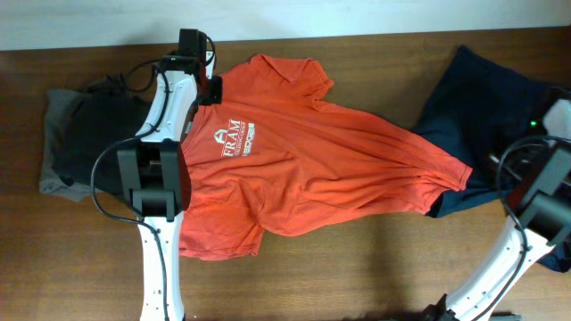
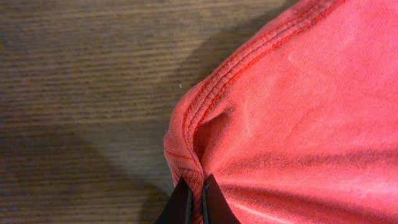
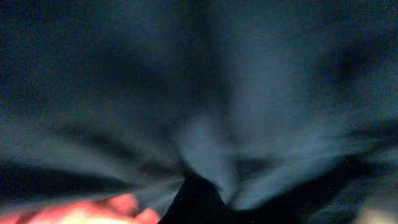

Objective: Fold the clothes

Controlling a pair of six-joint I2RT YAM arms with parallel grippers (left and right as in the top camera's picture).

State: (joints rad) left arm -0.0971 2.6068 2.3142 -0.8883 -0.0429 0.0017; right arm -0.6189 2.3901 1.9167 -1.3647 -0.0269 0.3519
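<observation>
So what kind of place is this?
Probably a robot lab: a left arm and a right arm stand at a wooden table with an orange T-shirt and a navy garment on it.

Orange-red T-shirt [image 1: 339, 169] with white lettering [image 1: 234, 143] mid-frame, navy garment [image 1: 482, 89] at right, grey garment [image 1: 55, 134] and black garment [image 1: 103, 125] at left, brown wood-grain table [image 1: 375, 276].
</observation>
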